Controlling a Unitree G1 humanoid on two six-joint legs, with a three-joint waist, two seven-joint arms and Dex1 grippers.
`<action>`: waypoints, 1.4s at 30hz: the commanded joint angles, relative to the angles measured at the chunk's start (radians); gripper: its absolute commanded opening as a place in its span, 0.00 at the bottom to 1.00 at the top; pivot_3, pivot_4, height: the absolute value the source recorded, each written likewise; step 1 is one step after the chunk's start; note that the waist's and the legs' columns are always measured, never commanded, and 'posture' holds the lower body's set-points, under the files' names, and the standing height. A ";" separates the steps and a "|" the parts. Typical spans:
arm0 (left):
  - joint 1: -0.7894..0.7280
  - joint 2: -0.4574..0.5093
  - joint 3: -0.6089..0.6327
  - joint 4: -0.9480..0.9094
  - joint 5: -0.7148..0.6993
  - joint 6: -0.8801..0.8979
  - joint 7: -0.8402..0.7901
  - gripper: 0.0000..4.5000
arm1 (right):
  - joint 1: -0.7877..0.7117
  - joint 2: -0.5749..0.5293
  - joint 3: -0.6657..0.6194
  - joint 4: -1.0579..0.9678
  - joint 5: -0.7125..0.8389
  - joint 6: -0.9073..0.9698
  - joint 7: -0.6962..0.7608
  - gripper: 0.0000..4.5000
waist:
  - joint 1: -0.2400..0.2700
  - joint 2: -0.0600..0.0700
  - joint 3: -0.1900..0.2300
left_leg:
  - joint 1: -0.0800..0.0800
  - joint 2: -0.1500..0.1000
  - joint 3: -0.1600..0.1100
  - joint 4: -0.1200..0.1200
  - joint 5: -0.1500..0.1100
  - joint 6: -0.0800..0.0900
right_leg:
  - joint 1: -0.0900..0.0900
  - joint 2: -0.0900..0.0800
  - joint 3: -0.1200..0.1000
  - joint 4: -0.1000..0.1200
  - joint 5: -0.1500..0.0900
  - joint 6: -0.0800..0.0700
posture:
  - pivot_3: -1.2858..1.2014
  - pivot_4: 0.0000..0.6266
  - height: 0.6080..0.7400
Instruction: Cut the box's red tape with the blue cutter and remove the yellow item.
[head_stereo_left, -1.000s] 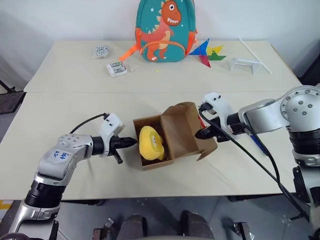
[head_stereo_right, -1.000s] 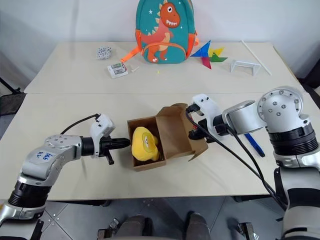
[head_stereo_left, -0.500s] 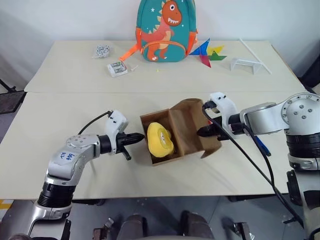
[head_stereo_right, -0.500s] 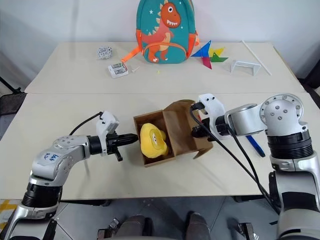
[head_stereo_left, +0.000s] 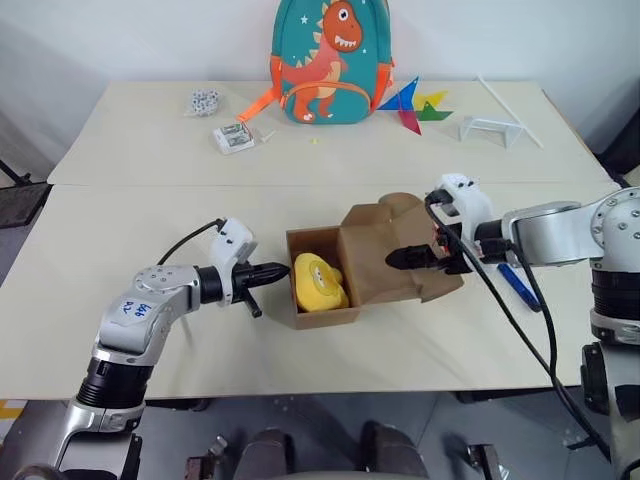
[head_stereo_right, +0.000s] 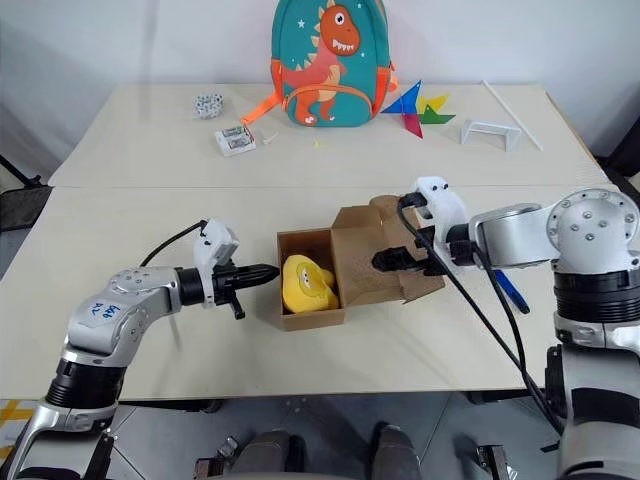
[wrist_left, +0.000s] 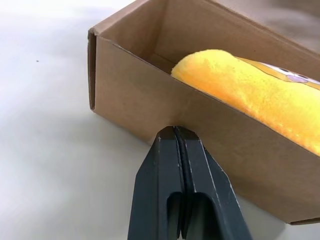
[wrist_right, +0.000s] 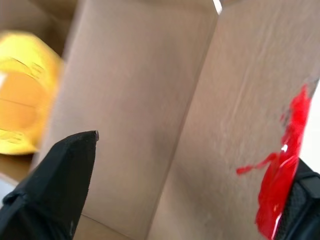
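The right gripper is letting go of the box's lid, jaws now spreading apart. The left gripper, jaws together, is bracing the box mid-surface, leaving the yellow item exposed for removal.

Even, bright overhead light falls on the pale beige surface, leaving only soft, short shadows beneath the small brown cardboard box. Both head views are sharp throughout. In the right wrist view the lumpy yellow plush toy is smeared and unfocused, and the bright red tape patch shows a small glare spot.
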 joint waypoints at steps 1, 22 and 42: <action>-0.004 0.027 0.017 -0.023 0.000 -0.024 -0.010 0.00 | 0.028 -0.060 -0.085 -0.067 -0.069 -0.068 0.126 0.99 | 0.003 0.000 0.000 | 0.000 0.000 0.000 0.000 0.000 0.000 | 0.000 0.000 0.000 0.000 0.000 0.000 | 0.52 0.24 1.00; 0.214 0.429 0.378 0.399 -0.045 -0.505 -0.485 0.99 | 0.681 -0.101 -0.355 -0.440 -0.596 -1.075 1.219 1.00 | 0.002 -0.002 0.001 | 0.002 0.000 0.003 0.003 -0.001 0.001 | 0.003 0.000 0.001 -0.001 0.000 0.000 | 0.52 0.24 1.00; -0.539 0.295 -0.353 -0.011 0.105 0.070 -0.525 0.99 | 0.673 -0.126 -0.310 -0.563 -0.493 -1.052 1.258 1.00 | 0.008 -0.007 0.005 | 0.005 0.000 0.002 0.008 -0.001 0.001 | 0.003 0.000 0.004 0.009 0.000 0.000 | 0.52 0.24 1.00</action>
